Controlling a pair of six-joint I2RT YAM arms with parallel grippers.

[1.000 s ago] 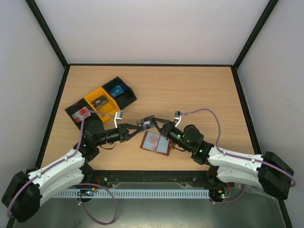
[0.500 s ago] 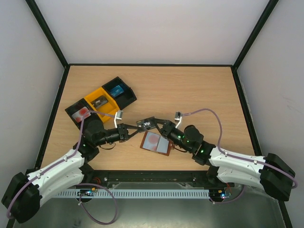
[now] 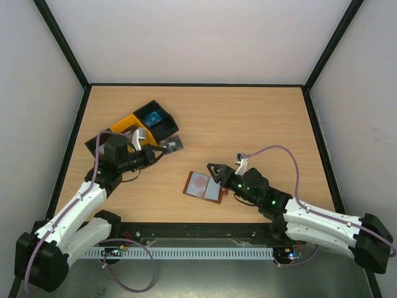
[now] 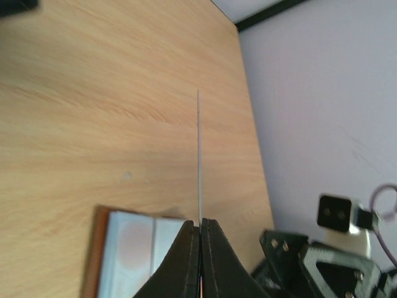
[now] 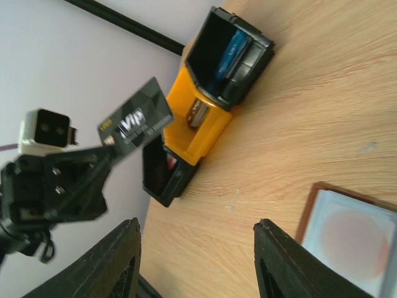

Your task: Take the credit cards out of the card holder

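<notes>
The brown card holder (image 3: 203, 186) lies open on the table, its pale inner pockets up, with a round reddish patch in the left pocket. It also shows in the left wrist view (image 4: 133, 254) and the right wrist view (image 5: 350, 236). My left gripper (image 3: 162, 149) is shut on a dark credit card (image 3: 175, 144) and holds it in the air beside the trays. In the left wrist view the card is edge-on (image 4: 198, 155). In the right wrist view it reads VIP (image 5: 138, 121). My right gripper (image 3: 214, 171) is open and empty high above the holder's far edge.
A row of open trays stands at the back left. The black tray (image 3: 162, 121) holds a blue card (image 3: 152, 117). The yellow tray (image 3: 127, 122) holds a dark item. My left arm partly hides another black tray (image 3: 93, 144), which shows red inside in the right wrist view (image 5: 162, 171).
Both grippers met at the dark card above the holder. Now my left gripper has carried it left toward the trays. My right gripper has opened and drawn back right.
</notes>
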